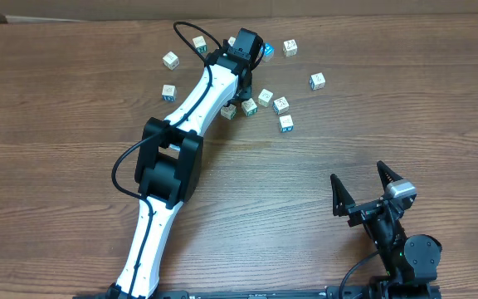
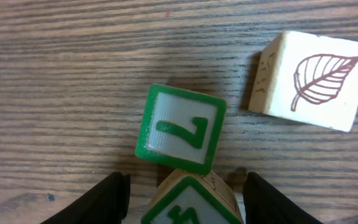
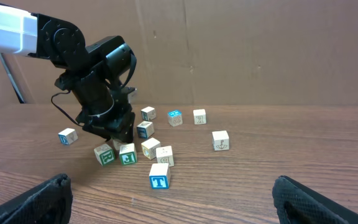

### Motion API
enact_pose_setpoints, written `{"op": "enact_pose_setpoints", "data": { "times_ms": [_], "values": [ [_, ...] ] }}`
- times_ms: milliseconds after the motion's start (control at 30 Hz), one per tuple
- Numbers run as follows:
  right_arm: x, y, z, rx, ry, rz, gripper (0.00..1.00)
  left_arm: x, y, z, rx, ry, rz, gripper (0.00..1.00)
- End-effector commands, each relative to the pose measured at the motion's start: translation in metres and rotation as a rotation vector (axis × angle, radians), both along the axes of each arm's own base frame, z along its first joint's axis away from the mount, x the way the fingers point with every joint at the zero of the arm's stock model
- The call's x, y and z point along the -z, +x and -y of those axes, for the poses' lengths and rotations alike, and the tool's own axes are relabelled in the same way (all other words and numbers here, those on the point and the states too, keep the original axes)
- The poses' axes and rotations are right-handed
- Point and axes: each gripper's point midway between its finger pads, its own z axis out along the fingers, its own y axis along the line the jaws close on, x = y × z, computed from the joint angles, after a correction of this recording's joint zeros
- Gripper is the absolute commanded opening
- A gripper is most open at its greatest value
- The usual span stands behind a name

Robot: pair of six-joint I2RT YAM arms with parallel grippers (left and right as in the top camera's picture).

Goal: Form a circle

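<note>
Wood-grain table, cardboard wall, left gripper parted around cube, right gripper agape

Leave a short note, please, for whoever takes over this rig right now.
Left tool: open, low over the far cluster, straddling a green-framed cube, apparently not clamping it.
Right tool: open, empty, at the near edge.
Cubes: loosely scattered on the table; a green 7 cube and a leaf cube lie just beyond the left tool.
Done: no circle yet. To do: arrange all cubes into a ring.
</note>
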Motion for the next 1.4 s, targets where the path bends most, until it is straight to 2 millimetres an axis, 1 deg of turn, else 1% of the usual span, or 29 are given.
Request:
{"op": "enact_pose_setpoints", "data": {
  "times_ms": [0,100,167,267,400,500,633,800,867,933,1100,1233,1300,1367],
  "values": [
    [0.0017,0.0006,0.0019,0.01,-0.005,0.005,1.0,-0.0018,0.0057,-0.0082,-0.122,-0.032,0.026,0.55],
    [0.0018,0.0006,0.0019,0.01,-0.004,0.005,1.0,-0.0004,0.002,-0.0099,-0.191,-0.054,0.02,0.54],
    [0.0018,0.0006,0.0019,0.01,-0.005,0.005,1.0,-0.0001,0.0012,-0.0105,-0.233,-0.071,0.021,0.52],
    [0.0018,0.0006,0.0019,0.01,-0.005,0.005,1.0,-0.0004,0.0023,-0.0095,-0.273,-0.095,0.031,0.52],
    [0.0017,0.0006,0.0019,0.01,-0.005,0.005,1.0,-0.0007,0.004,-0.007,-0.274,-0.112,0.034,0.41],
    [0.0018,0.0006,0.0019,0.01,-0.005,0.005,1.0,-0.0005,0.0042,-0.009,-0.278,-0.112,0.032,0.31],
    [0.0018,0.0006,0.0019,0.01,-0.005,0.005,1.0,0.0016,0.0017,-0.0077,-0.273,-0.134,0.007,0.28],
    [0.0018,0.0006,0.0019,0.01,-0.004,0.005,1.0,0.0039,-0.0013,-0.0022,-0.196,-0.15,-0.031,0.25],
    [0.0017,0.0006,0.0019,0.01,-0.004,0.005,1.0,0.0039,-0.001,-0.0029,-0.164,-0.139,-0.035,0.27],
    [0.0017,0.0006,0.0019,0.01,-0.004,0.005,1.0,0.0039,-0.0008,-0.0035,-0.133,-0.125,-0.038,0.36],
    [0.0018,0.0006,0.0019,0.01,-0.004,0.005,1.0,0.0037,-0.0007,-0.0041,-0.097,-0.11,-0.041,0.51],
    [0.0018,0.0006,0.0019,0.01,-0.005,0.005,1.0,0.0031,0.0003,-0.0052,-0.101,-0.111,-0.039,0.53],
    [0.0018,0.0006,0.0019,0.01,-0.005,0.005,1.0,-0.0008,0.0037,-0.0058,-0.108,-0.119,-0.028,0.52],
    [0.0017,0.0006,0.0019,0.01,-0.004,0.005,1.0,-0.0042,0.0059,-0.0052,-0.107,-0.123,-0.02,0.47]
  ]
}}
